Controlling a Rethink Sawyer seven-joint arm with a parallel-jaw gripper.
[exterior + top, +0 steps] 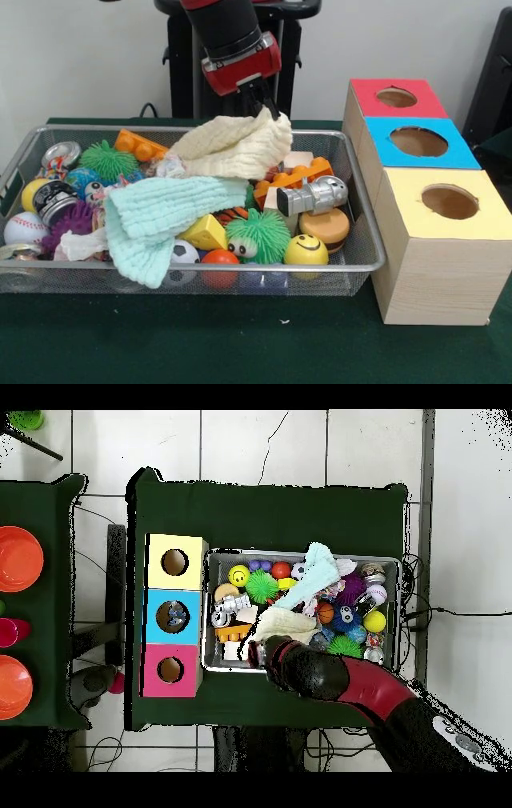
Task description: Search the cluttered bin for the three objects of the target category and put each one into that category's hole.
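A wire bin (pixel 369 210) is packed with toys, balls, cans and two cloths. My gripper (pixel 268 106) hangs over the bin's far middle, shut on a corner of the cream cloth (pixel 234 146), which rises in a peak to the fingers. A mint cloth (pixel 160 214) is draped over the near left toys. In the overhead view the arm (pixel 330 676) covers the gripper, with the cream cloth (pixel 283 622) showing beside it. Three wooden boxes stand beside the bin, each with a round hole on top: red (pixel 364 94), blue (pixel 384 150), yellow (pixel 408 210).
Around the cloths lie orange bricks (pixel 292 174), a silver robot toy (pixel 316 194), a burger toy (pixel 326 226), a green spiky ball (pixel 258 232), a smiley ball (pixel 305 250), a baseball (pixel 24 228) and cans (pixel 53 198). Orange bowls (pixel 18 559) sit on a side table.
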